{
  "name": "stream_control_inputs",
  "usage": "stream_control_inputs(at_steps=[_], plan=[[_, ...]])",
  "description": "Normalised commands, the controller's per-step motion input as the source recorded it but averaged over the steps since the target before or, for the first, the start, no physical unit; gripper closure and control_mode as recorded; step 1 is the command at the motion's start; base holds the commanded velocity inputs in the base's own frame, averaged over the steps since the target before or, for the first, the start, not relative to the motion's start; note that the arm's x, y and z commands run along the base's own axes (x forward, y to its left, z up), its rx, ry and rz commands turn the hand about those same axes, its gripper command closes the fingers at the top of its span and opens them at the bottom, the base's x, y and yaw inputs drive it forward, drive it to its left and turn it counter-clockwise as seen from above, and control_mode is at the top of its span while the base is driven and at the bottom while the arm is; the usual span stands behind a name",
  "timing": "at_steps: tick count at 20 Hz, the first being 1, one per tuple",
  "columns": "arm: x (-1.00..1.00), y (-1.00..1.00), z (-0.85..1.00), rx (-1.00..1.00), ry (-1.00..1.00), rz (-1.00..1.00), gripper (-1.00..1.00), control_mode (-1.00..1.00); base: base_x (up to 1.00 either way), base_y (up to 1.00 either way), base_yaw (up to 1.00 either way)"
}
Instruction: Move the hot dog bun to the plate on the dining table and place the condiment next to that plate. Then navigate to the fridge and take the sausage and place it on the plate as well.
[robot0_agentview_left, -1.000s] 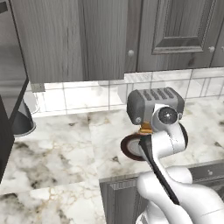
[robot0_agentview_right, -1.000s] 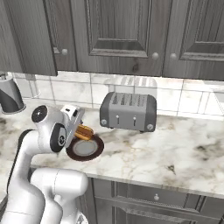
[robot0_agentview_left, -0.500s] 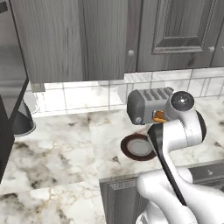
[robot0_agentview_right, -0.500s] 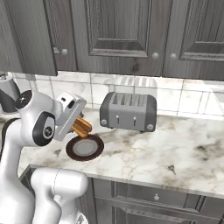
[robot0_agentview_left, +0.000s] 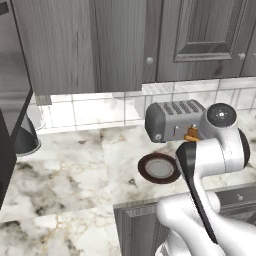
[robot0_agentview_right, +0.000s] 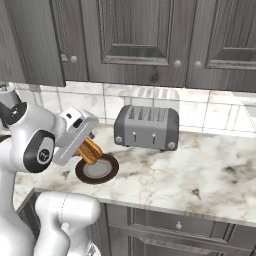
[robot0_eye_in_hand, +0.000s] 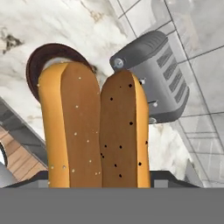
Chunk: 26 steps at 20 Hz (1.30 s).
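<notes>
Gripper (robot0_agentview_right: 86, 148) clamped on the hot dog bun (robot0_eye_in_hand: 94, 131); we see it above the dark plate (robot0_agentview_right: 97, 170), beside the toaster (robot0_agentview_right: 146, 127).

Tan-orange hot dog bun (robot0_eye_in_hand: 94, 131), split, held aloft.

1 hot dog bun (robot0_eye_in_hand: 94, 131), 1 dark brown plate (robot0_agentview_left: 159, 167), 1 toaster (robot0_agentview_right: 146, 127).

Illumination is even and moderately bright; no single source is evident; the marble counter (robot0_agentview_right: 210, 175) shows soft pale sheen without hard glare; the toaster (robot0_agentview_right: 146, 128) casts a faint shadow at its base; the upper cabinets (robot0_agentview_left: 100, 45) read darker; rendering is soft throughout, with slight blur and edge smearing.
</notes>
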Motion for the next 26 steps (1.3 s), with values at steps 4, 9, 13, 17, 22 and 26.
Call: stream_control_inputs(at_steps=[4, 9, 13, 17, 22, 26], plan=[[-0.19, -0.06, -0.03, 0.01, 0.00, -0.08, 1.00, 1.00, -0.29, -0.17, -0.16], [0.00, 0.00, 0.00, 0.00, 0.00, 0.00, 1.00, 1.00, -0.67, -0.56, -0.45], [0.00, 0.00, 0.00, 0.00, 0.00, 0.00, 1.00, 1.00, -0.47, -0.57, -0.55], [0.00, 0.00, 0.00, 0.00, 0.00, 0.00, 1.00, 1.00, -0.34, -0.59, -0.59], [0.00, 0.00, 0.00, 0.00, 0.00, 0.00, 1.00, 1.00, -0.22, -0.61, -0.62], [0.00, 0.00, 0.00, 0.00, 0.00, 0.00, 1.00, 1.00, -0.14, -0.55, -0.68]])
